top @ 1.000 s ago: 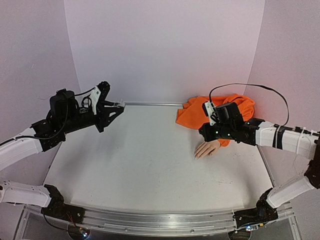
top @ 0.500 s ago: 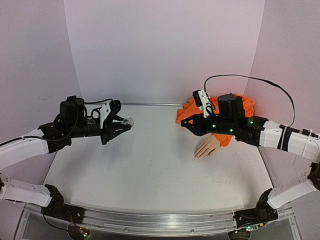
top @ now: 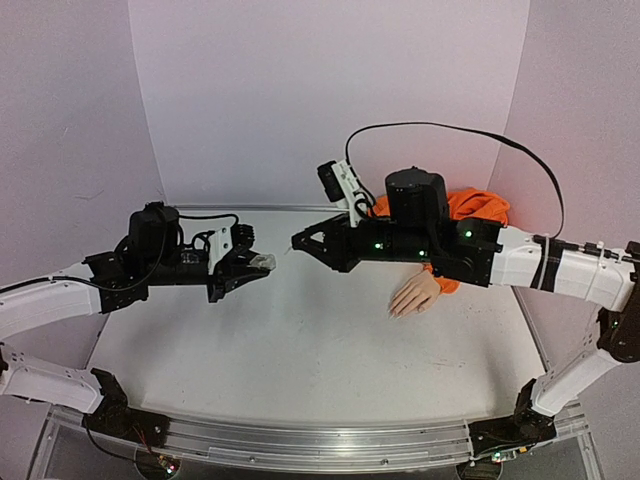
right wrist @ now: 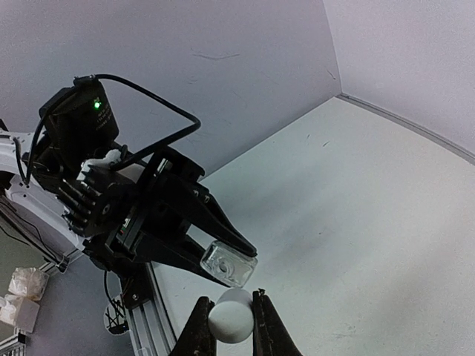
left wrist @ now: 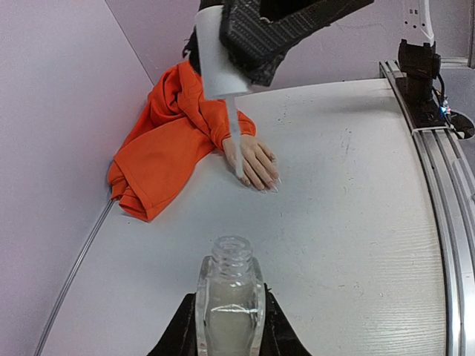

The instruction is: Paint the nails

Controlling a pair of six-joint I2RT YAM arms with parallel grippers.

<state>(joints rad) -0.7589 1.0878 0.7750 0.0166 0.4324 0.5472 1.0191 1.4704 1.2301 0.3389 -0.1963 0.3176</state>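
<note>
Holding a small clear bottle [left wrist: 230, 297], uncapped, the left gripper [top: 255, 267] has its fingers clamped tight on the glass, over the table [top: 300, 350] at 10 o'clock in the top view. The right gripper [top: 299, 243], pinched narrowly on a white brush cap [right wrist: 230, 315], hovers at the bottle's 2 o'clock, near it. The mannequin hand [top: 415, 297] lies at 3 o'clock, with the orange sleeve [left wrist: 167, 141] behind it. The nails [left wrist: 271, 185] point toward 7 o'clock, well apart from both grippers.

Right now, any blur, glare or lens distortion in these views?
Top view: even light, faint shadows, front rail bowed by the lens. Left wrist: bottle and mannequin hand both sharp, no glare. Right wrist: dimmer, lower left corner dark, cap clear.
</note>
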